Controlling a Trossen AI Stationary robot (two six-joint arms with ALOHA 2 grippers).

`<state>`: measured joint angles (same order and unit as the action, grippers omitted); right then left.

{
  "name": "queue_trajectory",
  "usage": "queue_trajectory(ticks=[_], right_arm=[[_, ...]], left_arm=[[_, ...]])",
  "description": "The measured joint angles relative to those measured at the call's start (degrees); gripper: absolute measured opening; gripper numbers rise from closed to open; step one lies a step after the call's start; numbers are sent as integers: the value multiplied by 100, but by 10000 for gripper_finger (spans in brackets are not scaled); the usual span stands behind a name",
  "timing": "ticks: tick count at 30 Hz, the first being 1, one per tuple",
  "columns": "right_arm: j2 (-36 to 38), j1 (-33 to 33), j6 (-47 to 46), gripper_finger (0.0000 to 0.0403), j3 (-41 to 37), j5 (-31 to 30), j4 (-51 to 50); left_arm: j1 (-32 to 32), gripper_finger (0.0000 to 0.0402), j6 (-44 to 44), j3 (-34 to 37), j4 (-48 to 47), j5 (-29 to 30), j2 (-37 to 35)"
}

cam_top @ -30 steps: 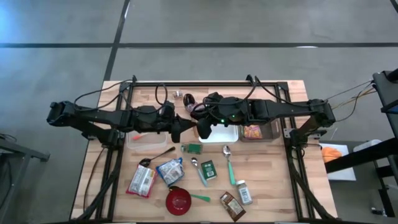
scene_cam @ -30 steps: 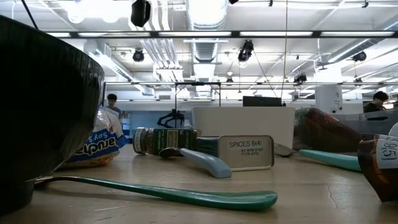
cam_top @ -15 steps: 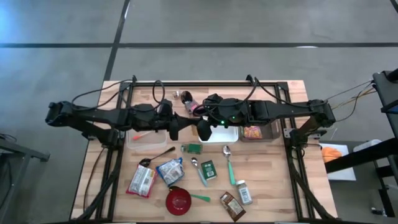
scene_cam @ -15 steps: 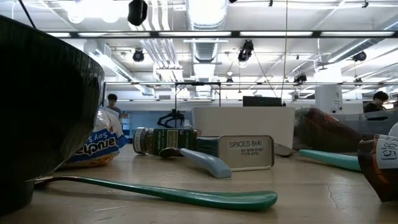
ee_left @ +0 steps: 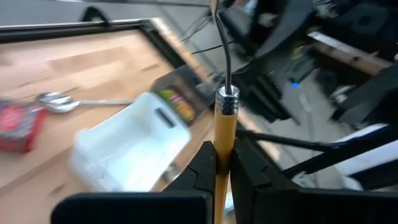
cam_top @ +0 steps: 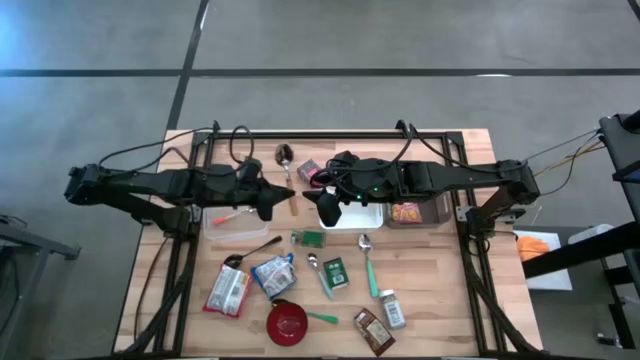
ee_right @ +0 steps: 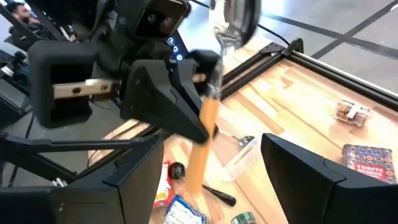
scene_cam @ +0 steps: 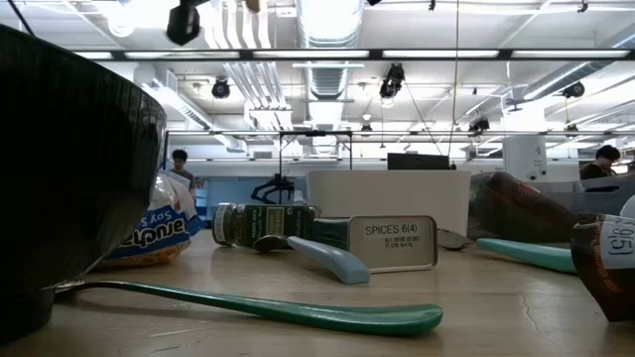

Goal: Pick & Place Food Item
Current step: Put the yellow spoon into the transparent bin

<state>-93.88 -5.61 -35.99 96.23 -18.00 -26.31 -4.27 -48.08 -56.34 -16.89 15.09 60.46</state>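
The left gripper (ee_left: 222, 163), clamped on the spoon (ee_left: 225, 118), points its handle down beside the wide-open, empty right gripper (cam_top: 328, 208) at frame centre

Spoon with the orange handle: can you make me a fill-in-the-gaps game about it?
1. The left tool grips the spoon by its ____.
2. The right tool has its fingers ____.
3. In the low view, the tin has the word ____ on it.
Missing words: handle; open; SPICES.
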Motion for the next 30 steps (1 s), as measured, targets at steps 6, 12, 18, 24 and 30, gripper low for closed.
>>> queue_trajectory(ticks=[6,12,18,24,30], right_arm=[[158,104,0,268,-1,-7,-520],[378,272,-1,268,-2,-15,-1204],[509,304,-334,268,-2,-13,-1730],[517,284,-481,268,-2,-1,-2209],[534,285,-718,268,-2,1,-2868]], left_arm=[[2,15,-165,0,-1251,296,-476],[14,15,-292,0,-2382,403,-703],[38,15,-426,0,-3393,349,-672],[119,15,-519,-2,-4083,-22,-599],[333,14,-444,-205,-5026,-454,-314]])
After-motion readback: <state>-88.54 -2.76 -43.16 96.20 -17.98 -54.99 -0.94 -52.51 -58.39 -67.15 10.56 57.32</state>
